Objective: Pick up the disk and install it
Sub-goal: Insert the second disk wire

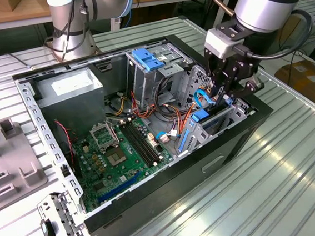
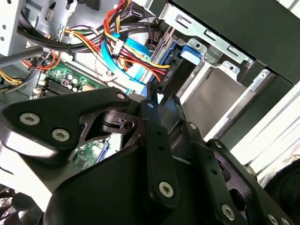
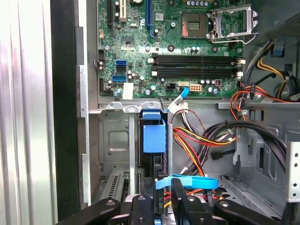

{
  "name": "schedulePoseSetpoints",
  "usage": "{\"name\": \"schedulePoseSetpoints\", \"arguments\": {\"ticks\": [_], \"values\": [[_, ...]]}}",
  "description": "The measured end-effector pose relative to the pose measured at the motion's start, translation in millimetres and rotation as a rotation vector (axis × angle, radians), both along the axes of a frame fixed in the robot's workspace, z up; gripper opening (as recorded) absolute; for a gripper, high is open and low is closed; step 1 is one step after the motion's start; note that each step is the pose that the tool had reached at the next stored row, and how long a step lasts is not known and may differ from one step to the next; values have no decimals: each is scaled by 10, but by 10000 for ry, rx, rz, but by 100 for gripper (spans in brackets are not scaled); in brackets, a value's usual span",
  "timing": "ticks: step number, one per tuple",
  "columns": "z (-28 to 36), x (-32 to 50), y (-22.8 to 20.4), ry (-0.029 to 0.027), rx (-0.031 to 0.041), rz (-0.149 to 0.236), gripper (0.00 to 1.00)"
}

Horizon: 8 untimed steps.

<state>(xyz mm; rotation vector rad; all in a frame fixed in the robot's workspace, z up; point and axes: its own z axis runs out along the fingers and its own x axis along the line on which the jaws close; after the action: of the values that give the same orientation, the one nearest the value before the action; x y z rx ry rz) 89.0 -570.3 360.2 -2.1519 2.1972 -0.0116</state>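
The disk (image 1: 215,122) stands on edge in the drive cage at the front corner of the open computer case (image 1: 169,178), on the exterior view's right. Its blue rail end (image 3: 153,133) and dark edge (image 3: 158,164) run toward my fingers in the first wrist view. My gripper (image 1: 223,96) hangs straight over the cage. Its two black fingers (image 3: 179,192) sit close together on either side of the disk's edge. In the second wrist view the gripper (image 2: 162,96) points at the blue rail (image 2: 189,50) beside the cage's metal wall.
Bundled red, yellow and blue cables (image 1: 171,114) crowd the space beside the cage. The motherboard (image 1: 122,155) lies on the case floor, with a grey power-supply box (image 1: 68,85) behind it. An empty blue bracket (image 1: 147,57) tops the rear cage. A loose metal bracket (image 1: 59,222) lies outside the case.
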Motion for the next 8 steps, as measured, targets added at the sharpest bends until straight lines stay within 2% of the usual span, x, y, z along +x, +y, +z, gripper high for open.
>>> {"name": "schedulePoseSetpoints", "arguments": {"ticks": [2,4,5,6,7,8], "values": [[3,0,1,0,28,0,30],[2,0,1,0,102,0,28],[-1,0,1,1,129,0,22],[-7,0,1,3,148,0,22],[-15,0,1,7,170,0,15],[-23,0,1,11,183,0,15]]}}
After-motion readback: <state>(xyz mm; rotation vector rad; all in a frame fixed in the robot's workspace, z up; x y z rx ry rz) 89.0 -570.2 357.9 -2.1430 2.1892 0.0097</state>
